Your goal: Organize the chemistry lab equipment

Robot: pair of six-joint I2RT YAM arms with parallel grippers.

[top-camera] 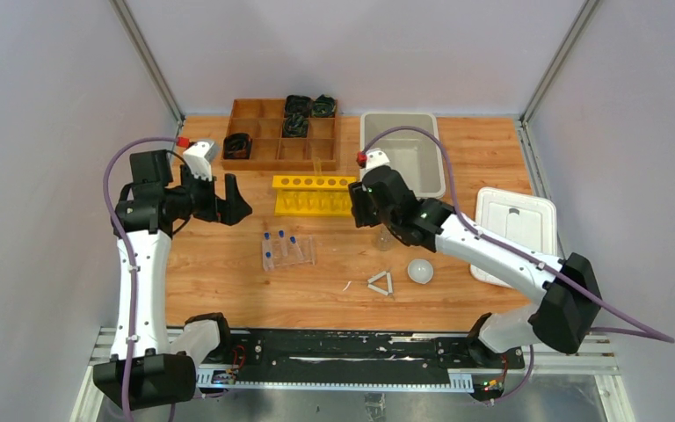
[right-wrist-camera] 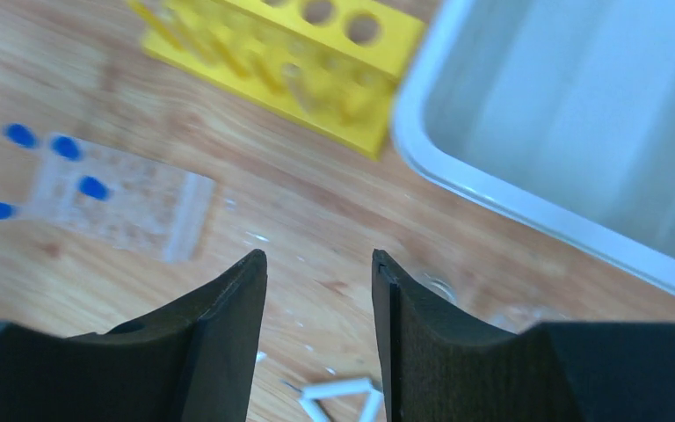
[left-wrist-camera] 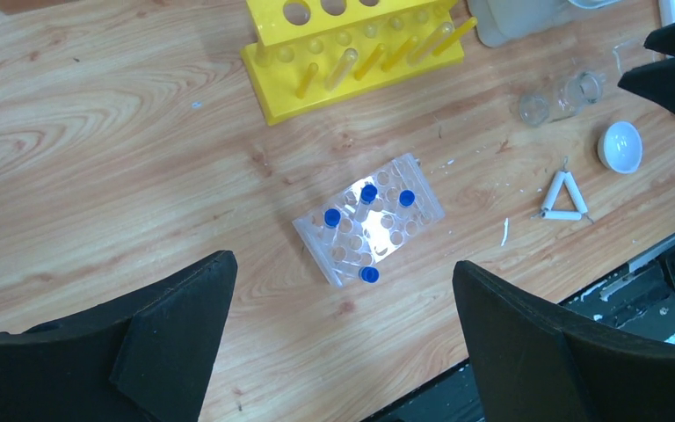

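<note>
Since both wrist views are pretty readable right now, here's what I'm looking at. The left pincer point(left-wrist-camera: 343, 264) is spread as wide as it goes with nothing in it, hanging above the table. Below it and off to the right, framed between its fingers, is the clear rack point(left-wrist-camera: 369, 229) with the small blue-capped tubes point(left-wrist-camera: 369, 192); I count four blue caps. Past that rack, further out from the left pincer, is the yellow test tube rack point(left-wrist-camera: 352, 53) with the thin glass tubes point(left-wrist-camera: 343, 66) leaning in its holes.

The right pincer point(right-wrist-camera: 319, 259) has its fingers parted by a modest gap, and all I see through it is bare wood, so it's pinching nothing. From up top it hangs at the right end of the yellow rack, just in front of the grey bin point(top-camera: 402, 149). On its own cam the bin fills the upper right and the white triangle point(right-wrist-camera: 343, 396) peeks out just under the fingertips, a bit blurry.

The two small glass vessels point(left-wrist-camera: 562, 97) stand side by side on the table close under the right arm's wrist. The white round dish point(top-camera: 420, 270) is on the table near them, toward the bases, with the triangle just to its left.
</note>
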